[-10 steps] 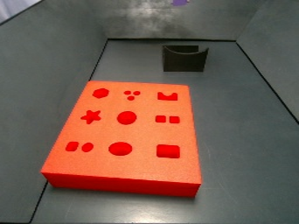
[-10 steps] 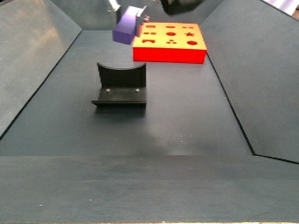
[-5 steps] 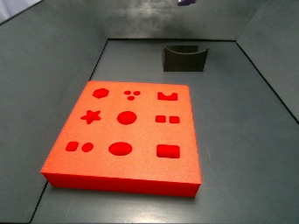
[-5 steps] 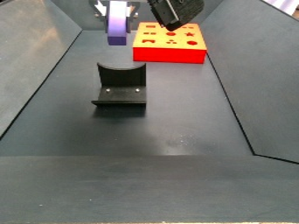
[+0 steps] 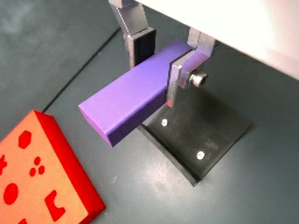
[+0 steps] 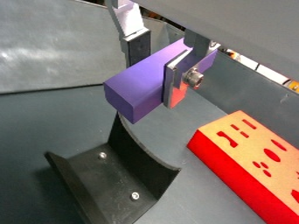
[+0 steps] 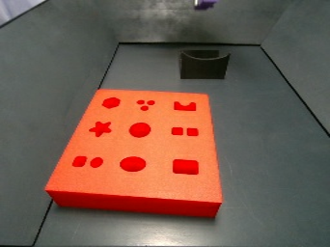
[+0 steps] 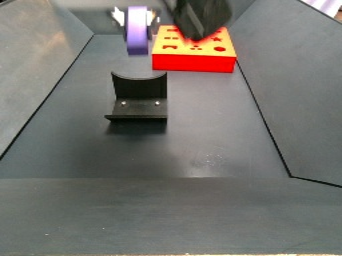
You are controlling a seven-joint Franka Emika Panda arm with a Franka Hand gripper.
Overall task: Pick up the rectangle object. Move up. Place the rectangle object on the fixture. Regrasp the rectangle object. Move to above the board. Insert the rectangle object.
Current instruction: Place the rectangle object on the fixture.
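My gripper (image 5: 162,63) is shut on the purple rectangle object (image 5: 128,100), which also shows in a wrist view (image 6: 146,82). It holds the block in the air above the dark fixture (image 5: 201,137), whose curved notch shows in a wrist view (image 6: 111,171). In a side view the block (image 8: 136,30) hangs near the top edge, above and behind the fixture (image 8: 138,98). In a side view only a purple tip (image 7: 204,4) shows at the top edge, above the fixture (image 7: 204,63). The red board (image 7: 138,147) lies flat on the floor, apart from the fixture.
Grey walls enclose the dark floor (image 8: 187,150) on all sides. The board also shows in both wrist views (image 5: 41,179) (image 6: 251,159) and at the far end in a side view (image 8: 195,48).
The gripper with the purple block has shifted slightly sideways above the fixture and come down a little. The board and fixture have not moved.
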